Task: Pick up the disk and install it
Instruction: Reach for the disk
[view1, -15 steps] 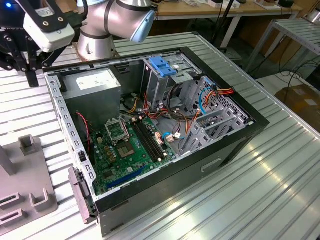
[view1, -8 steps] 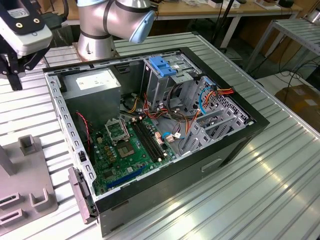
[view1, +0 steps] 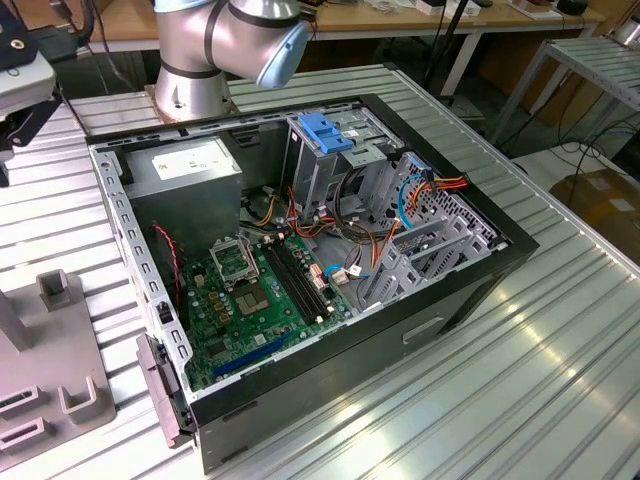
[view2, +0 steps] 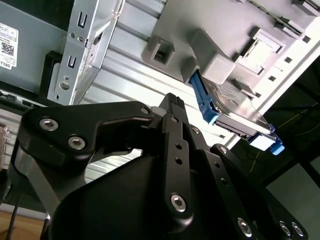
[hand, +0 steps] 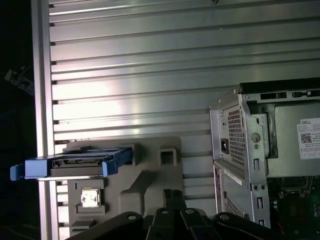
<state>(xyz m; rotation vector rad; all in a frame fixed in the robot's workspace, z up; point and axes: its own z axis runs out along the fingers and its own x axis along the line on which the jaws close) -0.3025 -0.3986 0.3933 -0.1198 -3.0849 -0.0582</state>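
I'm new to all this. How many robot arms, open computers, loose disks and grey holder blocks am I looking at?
Robot arm: 1
Open computer: 1
Disk, resting in the holder: 1
Grey holder block: 1
Total: 4

A robotics lab or technical workshop. A ribbed aluminium table top (view1: 520, 380) carries an open black desktop computer case (view1: 470, 290) with its green motherboard (view1: 250, 300) exposed. A silver robot arm with a pale blue joint cap (view1: 215, 40) is mounted on the table beside the case. Long wooden workbenches (view1: 380, 22) stand behind, and a brown cardboard box (view1: 605, 205) sits on the floor.
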